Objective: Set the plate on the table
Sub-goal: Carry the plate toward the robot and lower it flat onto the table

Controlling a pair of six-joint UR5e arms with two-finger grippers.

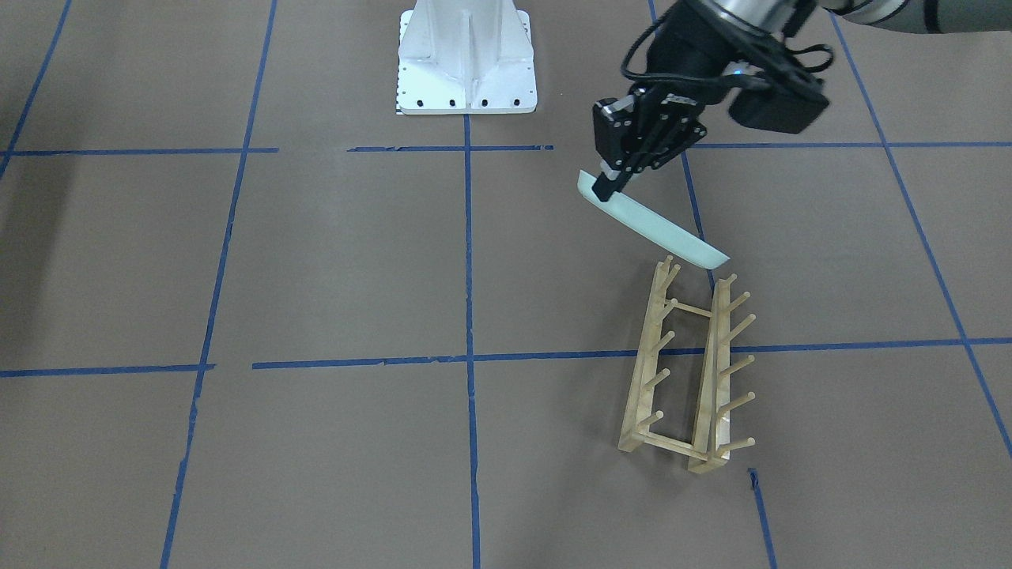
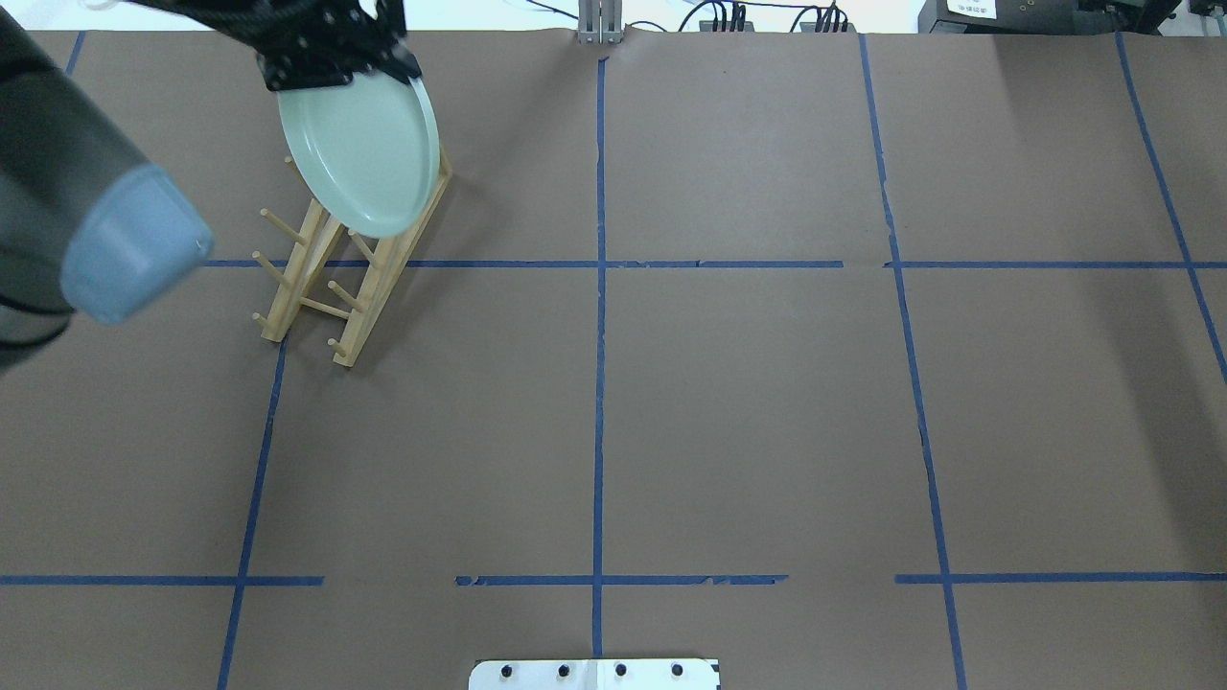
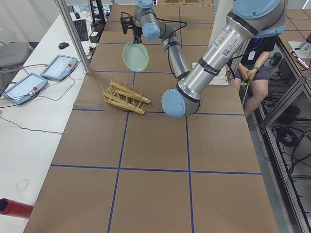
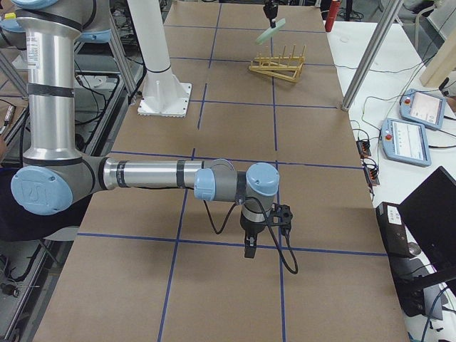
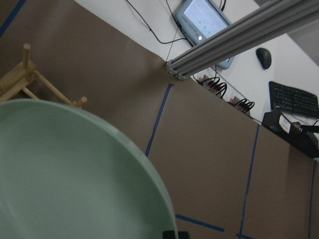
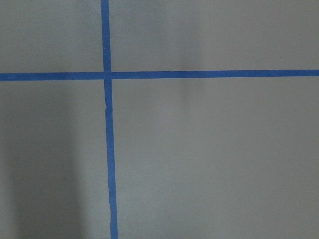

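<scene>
My left gripper [image 1: 609, 188] is shut on the rim of the pale mint-green plate [image 1: 660, 229] and holds it tilted in the air, just above the robot-side end of the wooden peg rack [image 1: 686, 371]. In the overhead view the plate [image 2: 362, 153] hangs from the gripper [image 2: 335, 69] over the rack [image 2: 331, 278]. The lower left of the left wrist view is filled by the plate [image 5: 65, 174]. The brown table [image 2: 748, 402] has blue tape lines. My right gripper [image 4: 248, 249] hangs low over the table far from the plate. I cannot tell whether it is open or shut.
The white robot base [image 1: 466, 59] stands at the table's edge. Tablets [image 3: 29, 82] and cables lie on the white bench beyond the rack. An aluminium post [image 5: 234, 35] stands near the table's far edge. The left arm's elbow [image 2: 125, 240] juts over the table.
</scene>
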